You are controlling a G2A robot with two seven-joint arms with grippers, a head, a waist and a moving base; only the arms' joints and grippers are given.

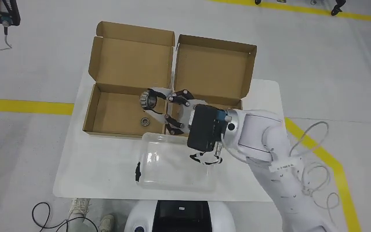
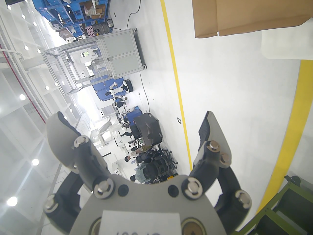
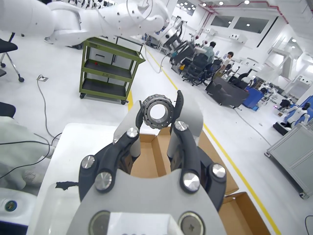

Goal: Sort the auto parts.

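My right gripper [image 1: 153, 101] is shut on a grey toothed bearing ring [image 1: 149, 100], held above the right end of the left cardboard box [image 1: 110, 113]. In the right wrist view the bearing ring [image 3: 158, 113] sits clamped between the fingertips of the right gripper [image 3: 159, 117], with the open boxes [image 3: 146, 157] below. A smaller dark ring [image 1: 145, 121] lies on the floor of the left box. My left gripper [image 2: 134, 125] is open with nothing between its fingers and faces out over the room floor, away from the table.
A second open cardboard box [image 1: 214, 72] stands right of the first. A clear plastic tub [image 1: 174, 162] sits at the table's front, with a small black part [image 1: 138, 170] at its left edge. The white table [image 1: 87, 168] has bare room at the front left.
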